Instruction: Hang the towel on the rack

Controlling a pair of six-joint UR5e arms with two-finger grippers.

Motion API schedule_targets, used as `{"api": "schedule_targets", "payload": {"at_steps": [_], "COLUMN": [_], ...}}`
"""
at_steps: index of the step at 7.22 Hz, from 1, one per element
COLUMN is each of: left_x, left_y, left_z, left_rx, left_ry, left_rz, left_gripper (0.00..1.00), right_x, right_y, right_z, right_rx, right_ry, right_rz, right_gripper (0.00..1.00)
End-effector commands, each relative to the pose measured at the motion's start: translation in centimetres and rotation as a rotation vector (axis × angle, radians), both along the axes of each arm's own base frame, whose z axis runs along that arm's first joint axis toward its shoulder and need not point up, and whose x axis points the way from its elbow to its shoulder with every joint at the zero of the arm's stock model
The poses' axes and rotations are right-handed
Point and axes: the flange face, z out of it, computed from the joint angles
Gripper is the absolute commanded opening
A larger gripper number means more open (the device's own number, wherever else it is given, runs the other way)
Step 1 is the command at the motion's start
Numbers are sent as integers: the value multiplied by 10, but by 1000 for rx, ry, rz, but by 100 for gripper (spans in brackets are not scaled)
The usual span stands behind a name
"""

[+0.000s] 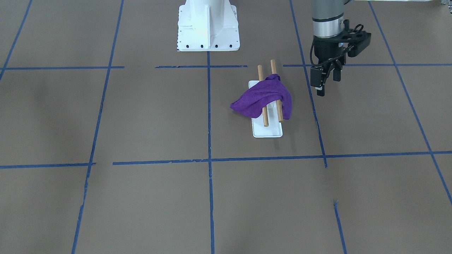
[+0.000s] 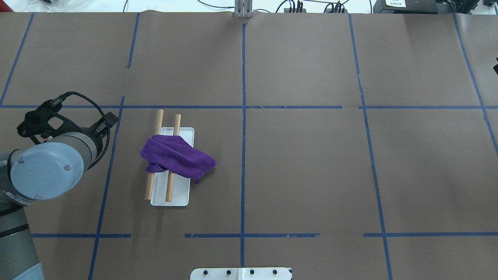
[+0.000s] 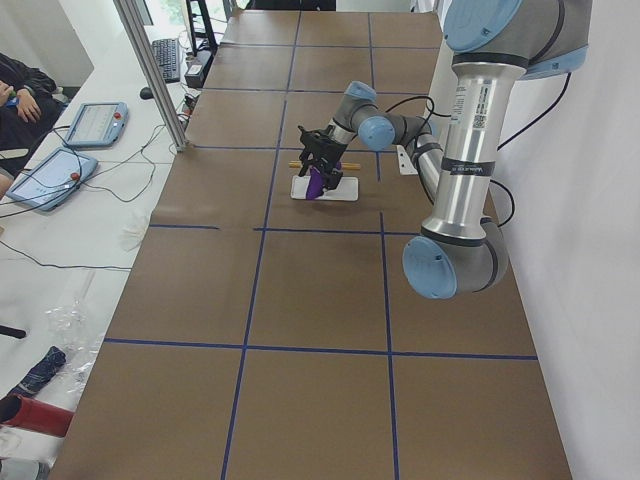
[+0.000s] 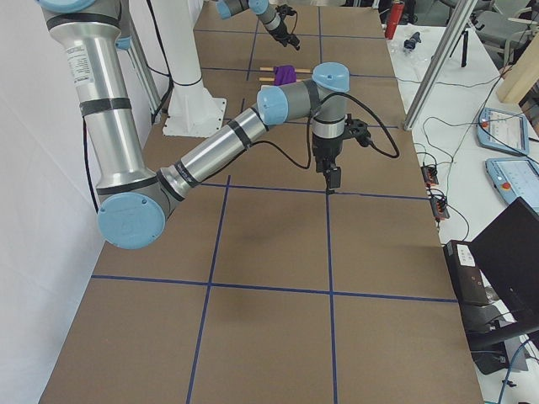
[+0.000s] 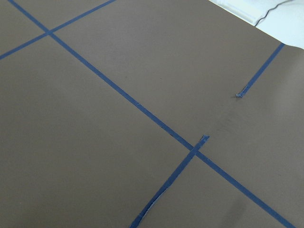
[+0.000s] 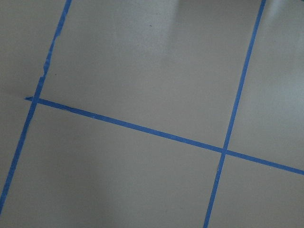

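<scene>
Finding the purple towel already slung across both light-brown dowel rods of the rack, around their mid-length, with bare rod ends poking out on either side of the cloth. Soft, rumpled, bunched into folds rather than spread flat; deep violet against the flat white base. Hangs in a wide lobe off the inner rod, toward the middle of the desk, past the base edge; drops in a shorter fold over the outer rod. Cannot tell about contact between the low lobe and the desk. Sits on the robot's left half of the brown desk, among lines of blue tape, a little out from the white pedestal.

As for the left hand: poised above the desk near the rack, on its outer side, apart from the cloth, fingers pointing down and spread, gripping nothing. As for the right hand: seen only from the desk's end, hanging low near a crossing of tape lines, well apart from rack and towel; cannot tell whether spread or pressed together. Showing mostly brown surface and blue tape from both wrist cameras.
</scene>
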Motion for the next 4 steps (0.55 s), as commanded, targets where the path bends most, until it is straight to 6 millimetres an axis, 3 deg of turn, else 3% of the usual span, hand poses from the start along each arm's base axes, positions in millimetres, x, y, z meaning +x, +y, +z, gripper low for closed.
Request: {"api": "schedule_targets", "payload": {"at_steps": [1, 4], "left_x": [-52, -139], "left_y": [-35, -90], "left_z": [6, 42], "left_rx": [49, 113], "left_ry": [-67, -114], "left_rz": [267, 567], "left_gripper": [100, 100], "right_x": [0, 16], "right_y": [1, 16], "right_z": [12, 37], "right_rx": [-21, -88], "right_ry": [16, -52], "right_rz": [-1, 13], "right_gripper": [100, 100]}}
